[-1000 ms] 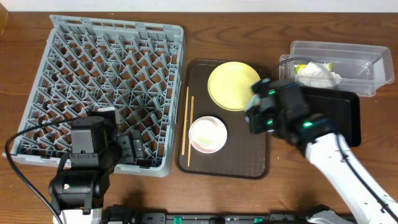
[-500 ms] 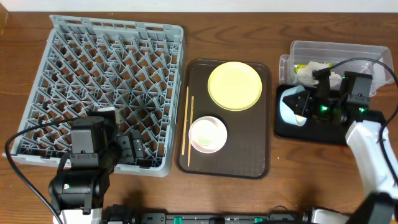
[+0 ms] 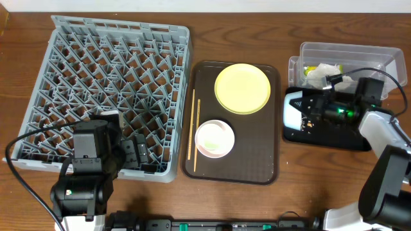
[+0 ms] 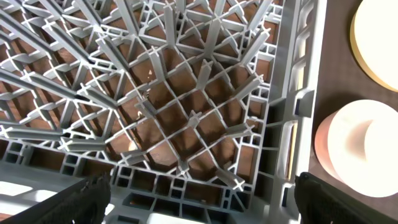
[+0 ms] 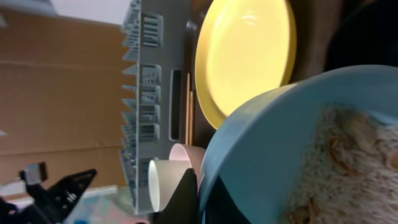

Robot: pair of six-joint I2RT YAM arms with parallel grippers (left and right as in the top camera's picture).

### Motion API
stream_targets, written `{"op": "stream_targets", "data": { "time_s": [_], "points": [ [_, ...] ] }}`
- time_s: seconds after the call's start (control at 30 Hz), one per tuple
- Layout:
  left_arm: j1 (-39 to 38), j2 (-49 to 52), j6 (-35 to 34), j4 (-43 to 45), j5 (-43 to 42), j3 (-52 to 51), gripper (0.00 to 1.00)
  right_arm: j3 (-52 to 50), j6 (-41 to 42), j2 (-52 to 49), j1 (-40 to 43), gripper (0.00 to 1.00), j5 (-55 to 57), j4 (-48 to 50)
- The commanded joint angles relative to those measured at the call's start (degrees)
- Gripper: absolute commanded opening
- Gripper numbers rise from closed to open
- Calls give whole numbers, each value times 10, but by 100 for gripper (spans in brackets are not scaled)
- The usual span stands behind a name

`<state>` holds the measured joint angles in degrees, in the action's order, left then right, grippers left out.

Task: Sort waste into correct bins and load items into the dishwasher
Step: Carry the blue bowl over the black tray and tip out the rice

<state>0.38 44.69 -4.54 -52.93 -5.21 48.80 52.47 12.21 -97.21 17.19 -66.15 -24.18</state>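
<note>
My right gripper [image 3: 313, 110] is shut on the rim of the light-blue bowl [image 3: 293, 111] and holds it tipped on its side over the left end of the black tray [image 3: 347, 131]. In the right wrist view the bowl [image 5: 280, 137] holds whitish rice crumbs [image 5: 354, 162], and a dark finger [image 5: 188, 193] presses its rim. The clear tub [image 3: 379, 58] holds the white napkin [image 3: 326, 76] and the green-yellow wrapper [image 3: 311, 68]. The yellow plate [image 3: 242, 88], white bowl [image 3: 214, 138] and chopsticks [image 3: 192, 128] lie on the brown tray [image 3: 266, 160]. My left gripper [image 3: 138, 154] is open and empty over the grey dish rack [image 3: 109, 83].
The left wrist view shows the rack's near right corner [image 4: 186, 112], with the white bowl [image 4: 360, 149] and the plate [image 4: 379, 43] at the right. A black cable [image 3: 26, 138] loops over the rack's left front edge. Bare wood lies between the rack and the brown tray.
My right arm swung right with the blue bowl, from over the brown tray to over the black tray, and tipped the bowl onto its side. The left arm has not moved.
</note>
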Motion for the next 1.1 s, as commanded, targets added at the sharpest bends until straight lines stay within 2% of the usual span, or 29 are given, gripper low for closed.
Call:
{"op": "stream_targets", "data": {
  "time_s": [0.0, 0.67, 0.87, 1.07],
  "points": [
    [3, -1, -5, -2, -1, 12, 94, 11, 2, -13, 28, 1, -66, 2],
    [3, -1, -5, -2, -2, 12, 94, 11, 63, -17, 209, 1, -162, 3],
    [3, -1, -5, -2, -2, 12, 94, 11, 91, -17, 269, 1, -209, 39],
    [3, -1, -5, -2, -1, 12, 94, 11, 92, -17, 279, 1, -214, 41]
  ]
}}
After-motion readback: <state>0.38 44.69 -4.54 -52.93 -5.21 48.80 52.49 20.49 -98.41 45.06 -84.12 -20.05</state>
